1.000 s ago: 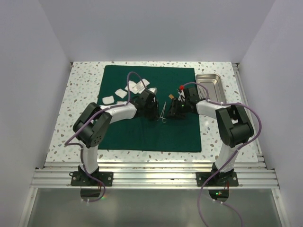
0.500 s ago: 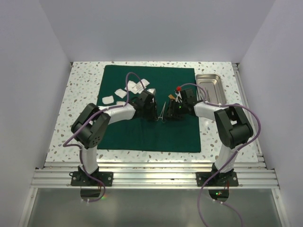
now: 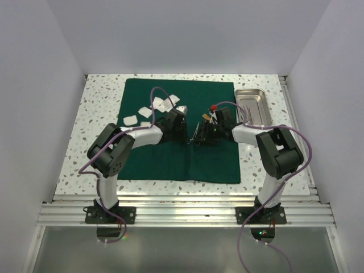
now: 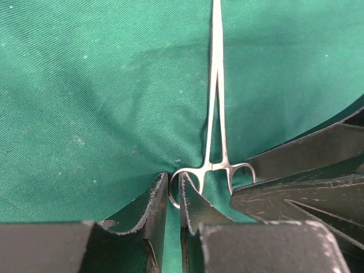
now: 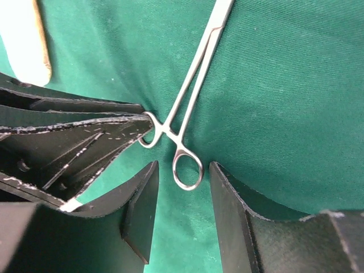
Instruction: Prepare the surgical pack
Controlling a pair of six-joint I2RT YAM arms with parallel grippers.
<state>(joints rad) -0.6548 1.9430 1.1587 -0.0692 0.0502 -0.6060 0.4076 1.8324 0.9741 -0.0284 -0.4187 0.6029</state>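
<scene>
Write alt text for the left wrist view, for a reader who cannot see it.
Steel forceps lie on a green drape, finger rings nearest the camera. The left gripper pinches one ring between nearly closed jaws; the right gripper flanks the other ring, open.

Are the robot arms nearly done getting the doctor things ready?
Not nearly. Done: the green cloth is spread flat, with gauze pads lying on it. In hand: the left gripper pinches one ring of the forceps, and the right gripper stands open around the other ring. Left to do: the steel tray sits off the cloth, and nothing is wrapped up.
</scene>
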